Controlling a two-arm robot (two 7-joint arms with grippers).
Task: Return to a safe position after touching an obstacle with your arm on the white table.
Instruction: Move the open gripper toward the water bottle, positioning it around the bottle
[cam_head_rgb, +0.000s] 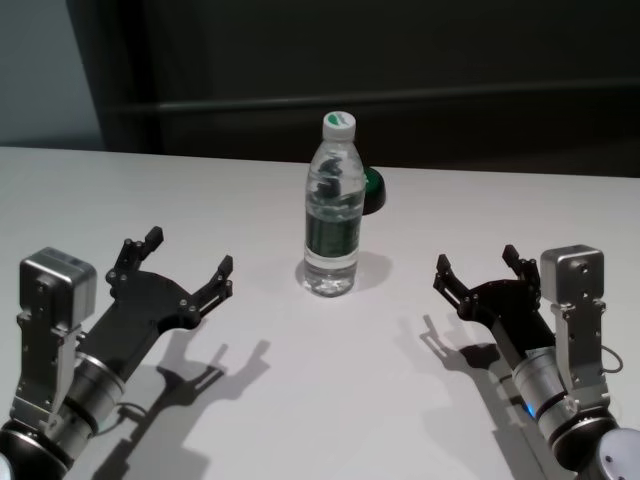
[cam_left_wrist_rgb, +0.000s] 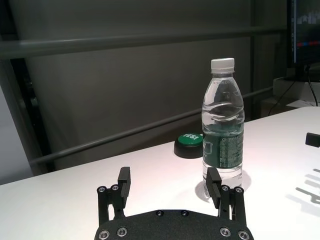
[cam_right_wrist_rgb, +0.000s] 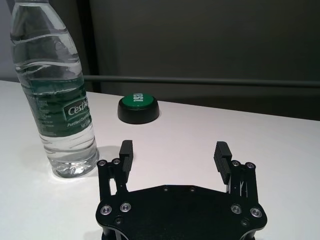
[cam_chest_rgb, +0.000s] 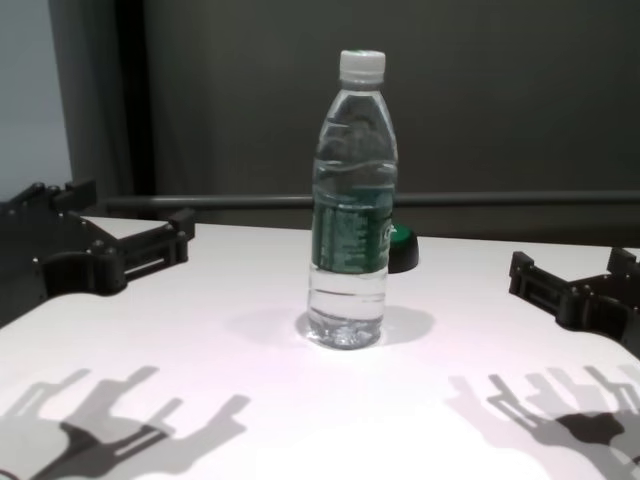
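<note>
**Both arms clear of the bottle, looks like the retreat phase**

While the water bottle (cam_head_rgb: 333, 205) stands upright about dead centre of the white counter (cam_head_rgb: 300, 400), neither arm is touching it, so my read is that this is the back-off part of the job, or close to the end of it.

Left gripper (cam_head_rgb: 190, 256) hovers above the counter at roughly 8 o'clock from the bottle, fingers spread wide with nothing between them. In the left wrist view one fingertip (cam_left_wrist_rgb: 213, 181) lines up near the bottle's base, but the head view shows a clear gap, so that's just perspective. Right gripper (cam_head_rgb: 480, 265) sits at about 4 o'clock from the bottle, also above the surface, fingers apart and empty too. Both point roughly toward the far edge of the counter.

Behind the bottle at around 1 o'clock there's a green button (cam_right_wrist_rgb: 138, 107) on a black base, near the bottle but not touching it.

What's next, imo: if the arms aren't fully home, each should pull straight back toward the body along its own side, without swinging inward. The bottle is tall and narrow with water in it, so a sideways nudge from a forearm could tip it. Keeping the fingers spread is fine, nothing needs grabbing.
</note>
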